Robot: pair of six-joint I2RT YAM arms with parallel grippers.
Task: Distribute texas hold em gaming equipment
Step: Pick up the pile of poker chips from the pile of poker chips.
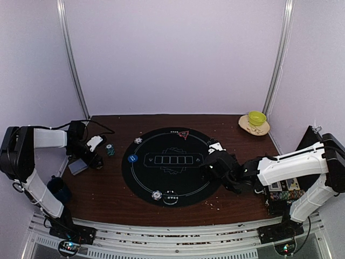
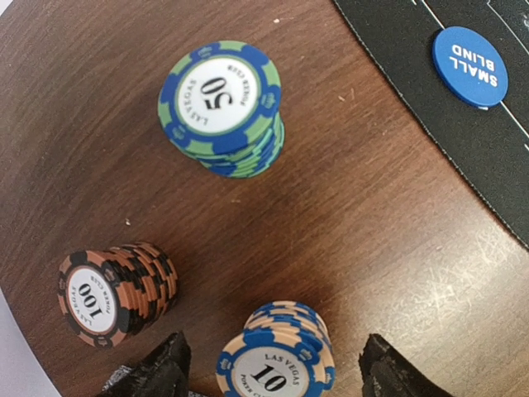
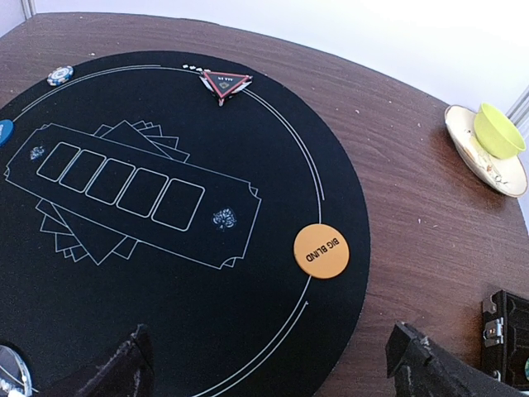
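In the left wrist view three chip stacks stand on the wood: a blue-green "50" stack (image 2: pixel 219 107), an orange-black "100" stack (image 2: pixel 111 289) and a blue-cream "10" stack (image 2: pixel 277 360). My left gripper (image 2: pixel 277 379) is open astride the "10" stack, with a gap on each side. The blue "small blind" disc (image 2: pixel 469 66) lies on the black mat (image 1: pixel 170 183). My right gripper (image 3: pixel 269 372) hangs open over the mat's near right edge, nothing in it. The orange "big blind" disc (image 3: pixel 321 251) lies just ahead of it. A red triangle marker (image 3: pixel 225 83) sits at the mat's far rim.
A grey-blue card deck (image 1: pixel 77 166) lies beside the left gripper (image 1: pixel 96 159). Single chips (image 1: pixel 138 140) (image 1: pixel 157 195) rest on the mat's rim. A yellow-green bowl (image 1: pixel 257 117) stands on a plate (image 1: pixel 249 128) at the back right. A dark mug (image 1: pixel 56 188) and a chip case (image 1: pixel 285 191) flank the table.
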